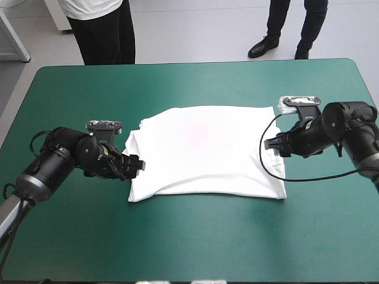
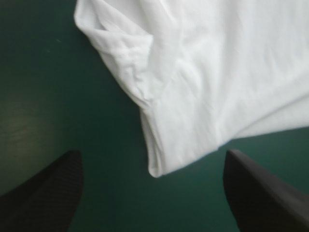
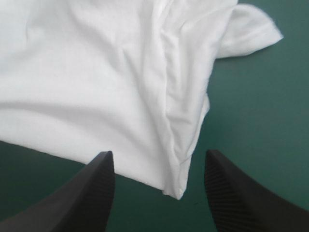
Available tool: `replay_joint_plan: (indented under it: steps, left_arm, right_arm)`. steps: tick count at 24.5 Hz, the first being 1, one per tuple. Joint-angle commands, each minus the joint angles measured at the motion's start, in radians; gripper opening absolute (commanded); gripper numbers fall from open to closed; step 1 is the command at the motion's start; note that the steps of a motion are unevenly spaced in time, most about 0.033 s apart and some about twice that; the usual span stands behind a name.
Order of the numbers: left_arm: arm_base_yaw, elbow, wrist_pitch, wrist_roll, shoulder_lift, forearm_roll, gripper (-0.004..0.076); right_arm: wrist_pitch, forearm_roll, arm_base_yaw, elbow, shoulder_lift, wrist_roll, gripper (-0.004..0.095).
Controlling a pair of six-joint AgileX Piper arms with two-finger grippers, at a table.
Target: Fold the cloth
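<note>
white t-shirt (image 1: 207,151) lies spread flat mid-table on the teal-green cover (image 1: 177,248), its sleeves tucked in and partly hidden. left gripper (image 1: 137,165) sits by its left edge, right gripper (image 1: 267,143) by its right edge. both have fingers (image 2: 48,193) wide apart, holding nothing. each wrist view cuts off most of the shirt.

Left wrist view: T-shirt (image 2: 217,72) runs out of view beyond one corner & a sleeve, so most of it isn't seen. Left end effector (image 2: 152,153) fingers are cut off at their bases. Right wrist view: same, T-shirt mostly out of view, right end effector (image 3: 158,152) finger bases cropped. High view: both end effectors' fingertips too small & dark to tell apart. Worktop (image 1: 189,248) near corners cropped. T-shirt's underside hidden.
</note>
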Motion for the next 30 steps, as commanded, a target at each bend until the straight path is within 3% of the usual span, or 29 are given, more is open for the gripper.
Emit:
replay_joint_plan:
  steps: [1, 5, 10, 16, 25, 30]
  left_arm:
    - [0.067, -0.069, 0.007, -0.012, -0.020, 0.045, 0.0580]
    - [0.189, -0.111, -0.006, 0.062, 0.046, 0.027, 0.0558]
    - [0.193, -0.181, -0.037, 0.101, 0.176, 0.033, 0.0478]
    - [0.193, -0.188, -0.042, 0.113, 0.281, 0.024, 0.0477]
    - [0.193, -0.188, -0.170, 0.130, 0.374, -0.051, 0.0471]
    - [0.189, -0.188, -0.168, 0.130, 0.445, -0.054, 0.0470]
  right_arm:
    - [0.018, -0.062, -0.006, -0.109, -0.036, 0.024, 0.0509]
    - [0.004, -0.094, -0.006, -0.147, -0.036, 0.044, 0.0509]
    - [0.002, -0.099, -0.006, -0.147, -0.025, 0.054, 0.0465]
    - [-0.002, -0.099, -0.006, -0.147, -0.025, 0.054, 0.0458]
    - [-0.007, -0.107, -0.006, -0.147, -0.025, 0.054, 0.0440]
    - [-0.008, -0.107, -0.006, -0.147, -0.025, 0.054, 0.0423]
